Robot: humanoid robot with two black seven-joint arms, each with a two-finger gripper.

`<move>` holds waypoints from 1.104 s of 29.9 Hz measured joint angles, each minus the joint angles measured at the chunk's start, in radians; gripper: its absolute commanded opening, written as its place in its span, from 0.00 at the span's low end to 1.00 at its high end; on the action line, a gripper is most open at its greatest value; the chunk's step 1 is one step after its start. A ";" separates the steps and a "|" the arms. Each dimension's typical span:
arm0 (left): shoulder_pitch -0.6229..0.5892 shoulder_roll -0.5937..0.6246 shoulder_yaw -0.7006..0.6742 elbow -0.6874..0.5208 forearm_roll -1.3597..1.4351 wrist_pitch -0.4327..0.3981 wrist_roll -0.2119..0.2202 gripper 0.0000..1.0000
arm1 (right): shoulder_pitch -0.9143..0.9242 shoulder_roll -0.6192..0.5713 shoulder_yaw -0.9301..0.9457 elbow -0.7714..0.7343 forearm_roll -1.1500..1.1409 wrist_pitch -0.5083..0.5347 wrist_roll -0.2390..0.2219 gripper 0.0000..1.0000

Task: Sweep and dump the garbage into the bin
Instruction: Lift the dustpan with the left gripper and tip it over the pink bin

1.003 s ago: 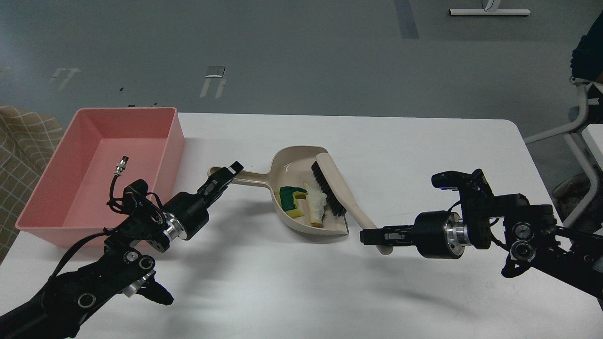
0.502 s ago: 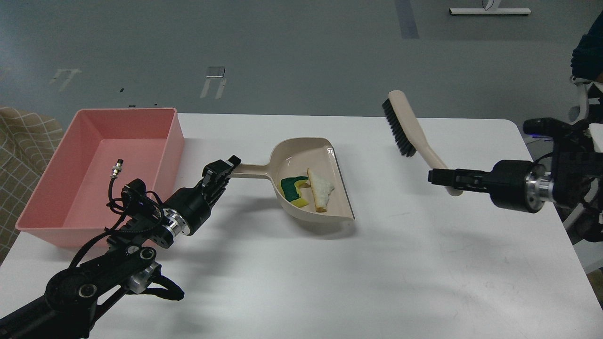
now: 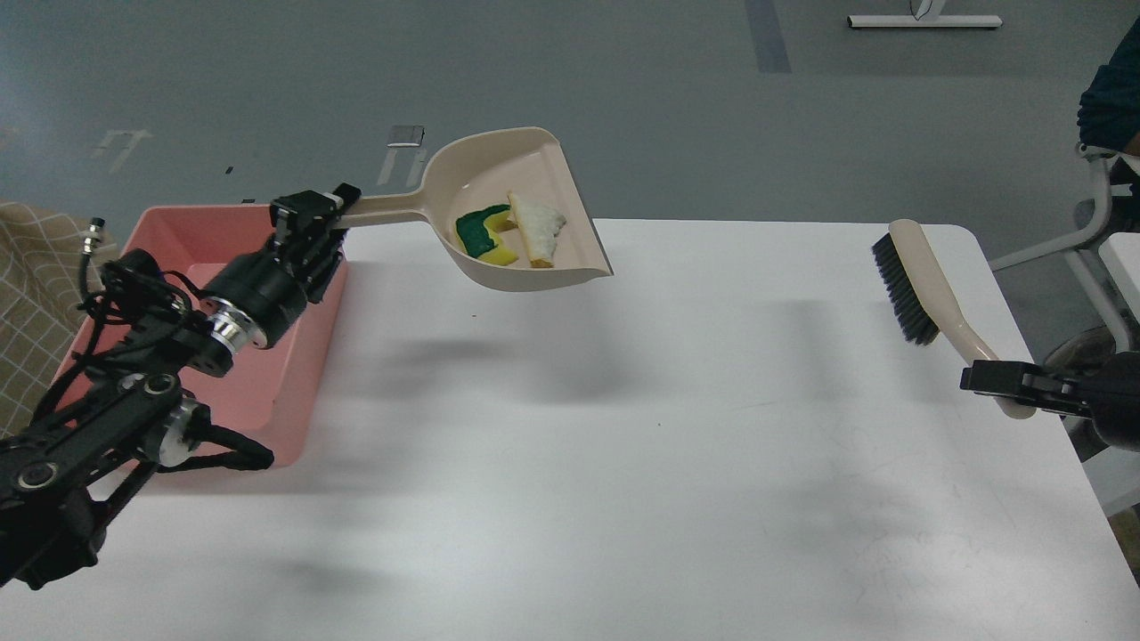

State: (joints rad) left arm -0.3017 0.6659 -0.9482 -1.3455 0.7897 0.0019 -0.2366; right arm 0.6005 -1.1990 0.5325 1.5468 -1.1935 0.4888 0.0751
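My left gripper is shut on the long handle of the beige dustpan and holds it in the air above the table's back edge. In the pan lie the yellow sponge piece with the green top and the white bread wedge, side by side. The pink bin stands at the left, partly hidden by my left arm; the pan hangs to its right. My right gripper is shut on the handle of the beige brush with black bristles, near the table's right edge.
The white table runs from the bin to the right edge. A chair frame stands past the right edge. A checked cloth lies left of the bin.
My left gripper has lifted the dustpan with both scraps up and to the left, toward the bin. My right gripper has carried the brush away to the right and higher.
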 measured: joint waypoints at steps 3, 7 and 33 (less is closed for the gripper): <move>0.019 0.094 -0.088 -0.020 -0.040 -0.057 0.004 0.00 | -0.001 0.007 0.000 0.002 0.000 0.000 0.000 0.00; 0.076 0.226 -0.168 -0.024 -0.104 -0.115 0.000 0.00 | -0.001 0.011 0.000 0.003 0.000 0.000 0.000 0.00; 0.420 0.636 -0.308 0.175 0.026 -0.124 -0.249 0.00 | -0.004 0.015 0.004 0.013 0.002 0.000 0.009 0.00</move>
State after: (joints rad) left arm 0.1179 1.3016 -1.2565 -1.1706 0.8160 -0.1216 -0.4857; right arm 0.5963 -1.1842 0.5365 1.5600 -1.1918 0.4886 0.0838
